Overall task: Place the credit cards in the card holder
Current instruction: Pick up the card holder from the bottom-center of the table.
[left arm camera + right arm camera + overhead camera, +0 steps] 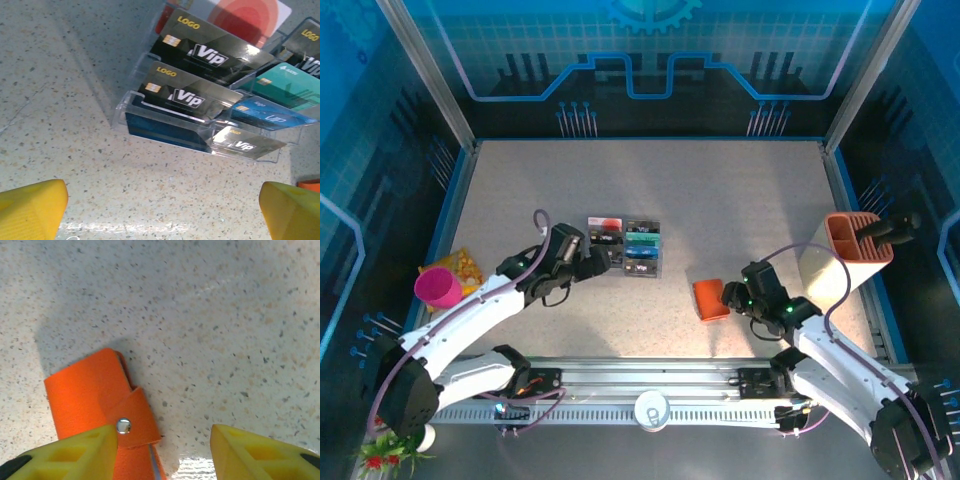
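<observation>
Speckled pale bench [750, 190] is enclosed by blue-lit panels in the top view. Left of the frame's centre, the credit cards [625, 247] are stood in rows in a clear acrylic slotted tray [120, 107]. In the left wrist view, black cards printed "Vip" with gold "LOGO" and chips, a teal card, a blue card and a red-and-white card at the back can be made out. The left gripper [603, 258] is held just beside the tray's left side. Its yellow fingers [30, 207] are spread wide at the lower corners of that view, with bare bench between them.

Right of centre, the card holder [710, 299] is laid flat and folded. It is an orange-red, leather-like wallet with a tab carrying a silver snap [123, 426] wrapped over its edge. The right gripper [732, 297] is set at its right edge. Its fingers [255, 450] are parted, one overlapping the wallet beside the snap and the other over bare bench.
</observation>
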Available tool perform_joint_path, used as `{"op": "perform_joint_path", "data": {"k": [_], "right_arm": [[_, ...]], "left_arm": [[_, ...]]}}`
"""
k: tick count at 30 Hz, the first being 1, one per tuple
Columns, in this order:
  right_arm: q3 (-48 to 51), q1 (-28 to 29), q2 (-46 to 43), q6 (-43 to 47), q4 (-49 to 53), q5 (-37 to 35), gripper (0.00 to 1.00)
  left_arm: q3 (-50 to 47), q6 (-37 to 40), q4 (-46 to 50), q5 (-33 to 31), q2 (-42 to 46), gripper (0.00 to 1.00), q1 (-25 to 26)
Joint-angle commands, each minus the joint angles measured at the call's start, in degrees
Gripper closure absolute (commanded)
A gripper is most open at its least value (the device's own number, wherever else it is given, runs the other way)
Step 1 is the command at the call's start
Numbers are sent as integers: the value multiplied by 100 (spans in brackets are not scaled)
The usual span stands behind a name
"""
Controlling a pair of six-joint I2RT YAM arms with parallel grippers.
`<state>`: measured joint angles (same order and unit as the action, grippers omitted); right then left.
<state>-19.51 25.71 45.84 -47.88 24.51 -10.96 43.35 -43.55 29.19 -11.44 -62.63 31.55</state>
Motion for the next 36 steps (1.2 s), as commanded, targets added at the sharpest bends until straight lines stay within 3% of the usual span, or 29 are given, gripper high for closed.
{"op": "perform_joint_path", "data": {"k": [1, 12, 36], "right_arm": [[205, -66, -56, -333, 53, 180, 48], [466, -58, -38, -521, -378, 499, 62], [691, -29, -71, -837, -940, 1076, 66]], "left_arm": [[251, -25, -125, 155, -176, 1, 127], [321, -14, -306, 143, -517, 1, 292], [118, -40, -475, 107, -610, 1, 301]]}}
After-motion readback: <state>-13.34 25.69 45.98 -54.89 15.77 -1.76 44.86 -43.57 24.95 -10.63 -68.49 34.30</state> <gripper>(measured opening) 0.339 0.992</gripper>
